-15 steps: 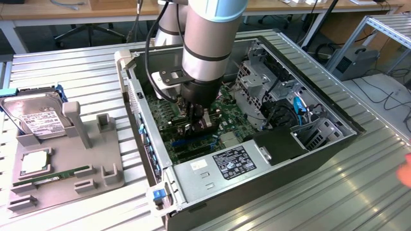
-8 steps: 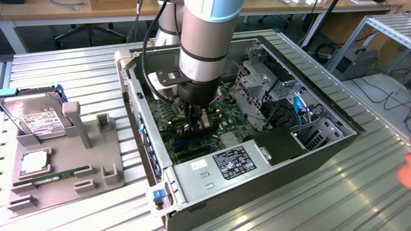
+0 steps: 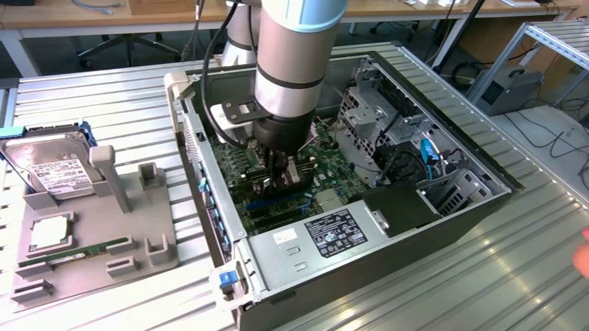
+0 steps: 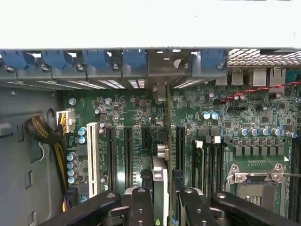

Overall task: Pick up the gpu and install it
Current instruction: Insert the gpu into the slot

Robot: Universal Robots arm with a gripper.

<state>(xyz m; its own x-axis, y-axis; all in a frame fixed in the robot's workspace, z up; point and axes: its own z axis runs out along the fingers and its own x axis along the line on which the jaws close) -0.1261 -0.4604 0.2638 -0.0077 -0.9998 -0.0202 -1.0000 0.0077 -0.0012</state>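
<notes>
**Card over the slot, seating under way**

I am down inside the open computer case (image 3: 442,207), and my gripper (image 4: 164,200) is closed on the gpu (image 4: 167,141), which I hold edge-on between my fingers (image 4: 141,207). In the wrist view the card runs as a thin upright line away from me towards the case's rear wall, its metal bracket end reaching the gap among the blue slot latches (image 4: 96,59). It stands above the motherboard (image 4: 263,127), in line with the black expansion slots (image 4: 128,155) that lie beside the white slot (image 4: 92,155).

I judge this to be the install step: the pick-up is done and the card is being lined up with, or pressed into, its slot. Whether its lower edge is already in the connector I cannot tell, since the card hides that line from me. What the move calls for is a straight push down with the card kept upright and the bracket kept in its rear opening.

The case lies on its side on a ribbed metal table (image 3: 110,103). Beside the case, on the exterior view's left, a grey fixture tray (image 3: 92,262) carries a hard drive (image 3: 51,165), a memory stick (image 3: 87,249) and what looks like a processor (image 3: 48,234). Behind the table are desks and office chairs.
</notes>
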